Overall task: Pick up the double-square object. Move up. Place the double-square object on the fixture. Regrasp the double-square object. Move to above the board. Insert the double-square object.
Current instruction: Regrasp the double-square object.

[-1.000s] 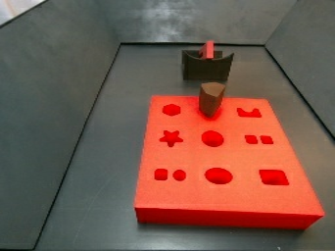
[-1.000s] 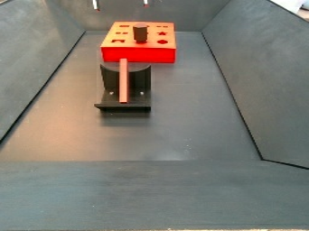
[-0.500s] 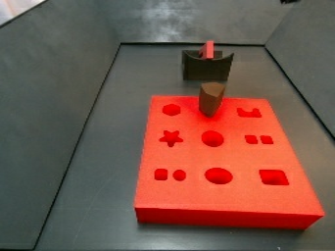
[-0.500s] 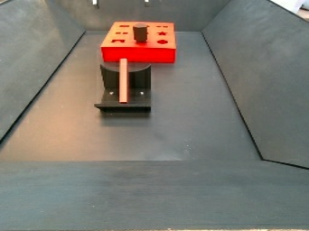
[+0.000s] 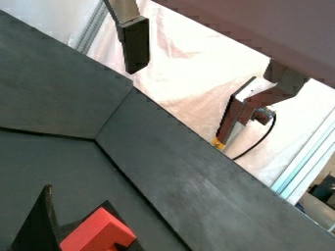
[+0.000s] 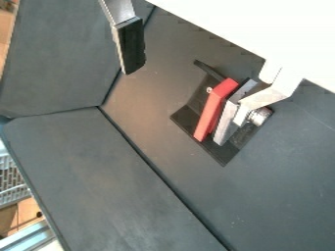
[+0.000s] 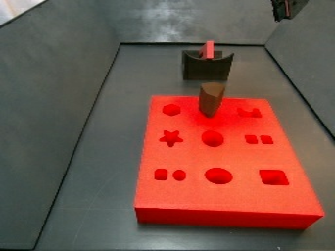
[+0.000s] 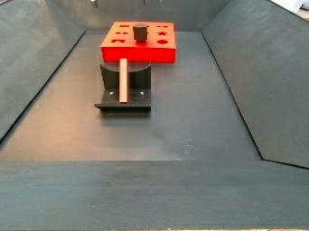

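The pincer, jaws apart and empty, hangs high above the fixture, where the double-square object stands upright in the notch. Placement looks done; regrasping and insertion into the board remain.

The board lies in the upper middle of the frame, a bright-red slab with dark cut-outs in its top — their shapes are small, with a star among them. A dark upright peg stands on it. Just below the board in the frame sits the fixture, a dark block on a base plate, with the double-square object standing in it as a thin red strip. The gripper shows only as small light slivers at the top edge — its jaws cannot be made out.
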Tool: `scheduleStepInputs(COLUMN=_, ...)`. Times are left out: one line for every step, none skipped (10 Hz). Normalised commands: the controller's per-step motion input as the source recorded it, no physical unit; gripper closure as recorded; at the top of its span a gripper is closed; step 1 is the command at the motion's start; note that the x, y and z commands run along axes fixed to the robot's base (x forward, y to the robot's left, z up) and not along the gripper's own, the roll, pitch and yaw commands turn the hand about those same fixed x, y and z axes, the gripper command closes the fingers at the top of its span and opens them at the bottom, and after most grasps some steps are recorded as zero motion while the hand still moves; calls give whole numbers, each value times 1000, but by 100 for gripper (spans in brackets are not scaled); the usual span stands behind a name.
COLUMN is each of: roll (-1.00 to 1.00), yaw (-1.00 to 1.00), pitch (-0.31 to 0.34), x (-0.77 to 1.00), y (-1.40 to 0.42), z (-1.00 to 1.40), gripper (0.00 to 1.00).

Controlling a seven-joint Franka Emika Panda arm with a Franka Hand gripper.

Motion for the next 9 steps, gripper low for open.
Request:
scheduleStepInputs(roll=108, yaw=73, pitch=90, x=33, y=78, z=-1000, gripper=0)
scheduleStepInputs(roll=90, yaw=100, pitch=53, x=44, y=70, z=-1000, gripper=0)
scheduleStepInputs(roll=75, yaw=113, pitch=22, x=51, y=65, z=-1000, gripper=0)
scheduleStepInputs(roll=62, yaw=113, pitch=-6, x=59, y=64, z=-1000, gripper=0)
scheduleStepInputs(roll=62, yaw=107, pitch=-28, x=66, y=61, z=-1000, gripper=0)
scheduleStepInputs(roll=63, yaw=90, pitch=-57, x=80, y=53, z=-1000, gripper=0)
scheduleStepInputs(roll=62, yaw=73, pitch=-70, x=90, y=50, z=-1000, gripper=0)
scheduleStepInputs(roll=68, yaw=54, pitch=-79, x=97, y=43, z=-1000, gripper=0)
scheduleStepInputs(roll=72, yaw=34, pitch=-86, x=103, y=36, z=-1000, gripper=0)
